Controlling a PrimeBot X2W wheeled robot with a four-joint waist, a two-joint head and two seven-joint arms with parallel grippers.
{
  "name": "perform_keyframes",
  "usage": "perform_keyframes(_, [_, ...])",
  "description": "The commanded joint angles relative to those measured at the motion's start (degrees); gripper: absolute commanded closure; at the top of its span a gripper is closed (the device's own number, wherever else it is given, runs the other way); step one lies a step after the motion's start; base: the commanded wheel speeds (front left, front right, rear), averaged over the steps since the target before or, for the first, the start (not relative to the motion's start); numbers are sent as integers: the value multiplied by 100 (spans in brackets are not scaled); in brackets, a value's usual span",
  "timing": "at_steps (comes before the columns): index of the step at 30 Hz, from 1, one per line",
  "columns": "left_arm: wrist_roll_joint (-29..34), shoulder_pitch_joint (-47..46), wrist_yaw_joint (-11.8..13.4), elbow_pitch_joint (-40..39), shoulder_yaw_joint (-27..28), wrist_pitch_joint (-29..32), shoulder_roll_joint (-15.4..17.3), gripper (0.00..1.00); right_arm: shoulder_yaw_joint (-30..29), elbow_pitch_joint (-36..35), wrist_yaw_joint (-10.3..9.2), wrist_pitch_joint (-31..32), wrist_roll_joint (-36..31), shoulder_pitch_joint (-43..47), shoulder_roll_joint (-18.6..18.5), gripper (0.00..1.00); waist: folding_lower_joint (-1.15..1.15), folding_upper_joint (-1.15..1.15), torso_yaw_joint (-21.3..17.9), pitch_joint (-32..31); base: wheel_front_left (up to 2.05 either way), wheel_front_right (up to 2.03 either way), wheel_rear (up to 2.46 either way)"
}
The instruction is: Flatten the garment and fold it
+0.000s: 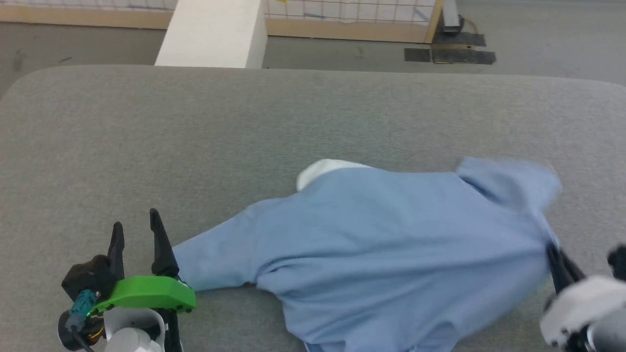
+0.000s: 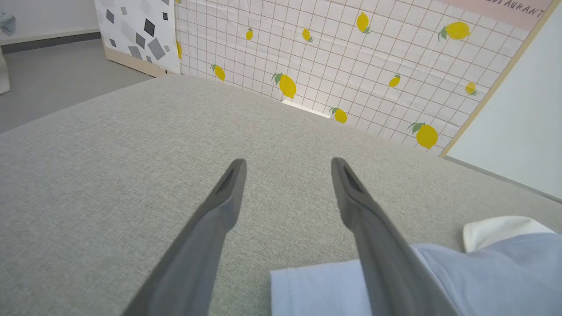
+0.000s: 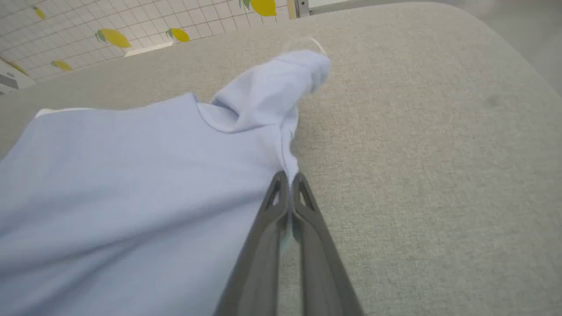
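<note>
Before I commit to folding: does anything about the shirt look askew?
Yes. The light blue jersey T-shirt isn't flat: its short sleeve beside the right end effector, which pinches the shirt's edge, is bunched up and raised.

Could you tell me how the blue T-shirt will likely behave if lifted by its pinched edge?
Probably floppy: the T-shirt drapes in soft folds, one sleeve bunched. Likely light, as the right end effector holds it by a thin edge. It may drag on the textured surface.
</note>
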Motion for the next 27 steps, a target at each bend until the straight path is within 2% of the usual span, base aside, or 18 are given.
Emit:
perform_keyframes(1, [71, 47, -34, 36, -5, -24, -15, 0, -132, 197, -8, -28, 145, 183, 7, 100, 0, 0, -181, -11, 0, 0, 0])
perform_keyframes(6, [130, 10, -109, 148, 4, -25, -16, 0, -246, 945, -8, 321, 661, 496, 8, 100, 0, 0, -395, -37, 0, 0, 0])
perform_keyframes(10, [185, -4, -145, 234, -1, -25, -15, 0, -158, 996, -8, 453, 787, 503, 8, 100, 0, 0, -502, -66, 0, 0, 0])
perform_keyframes(11, [192, -1, -158, 264, -10, -25, -15, 0, -156, 979, -8, 468, 786, 502, 9, 83, 0, 0, -517, -72, 0, 0, 0])
perform_keyframes(12, [204, 3, -172, 316, -31, -24, -8, 0, -134, 928, -8, 472, 748, 506, 9, 2, 0, 0, -533, -78, 0, 0, 0])
perform_keyframes(15, [253, -2, -142, 452, -81, 83, 35, 0, -98, 642, -8, 212, 570, 469, 9, 0, 0, 0, -574, -83, 0, 0, 0])
perform_keyframes(19, [369, -46, 50, 570, -102, 517, 157, 0, 51, 225, -8, -468, 154, 429, 9, 0, 0, 0, -605, -86, 0, 0, 0])
perform_keyframes(23, [415, -104, 144, 611, -126, 1174, 341, 0, 187, 14, -8, -882, -66, 478, 9, 0, 0, 0, -625, -85, 0, 0, 0])
perform_keyframes(27, [363, -163, 61, 655, -210, 2040, 545, 0, 266, -37, -8, -989, -73, 489, 9, 0, 0, 0, -669, -58, 0, 0, 0])
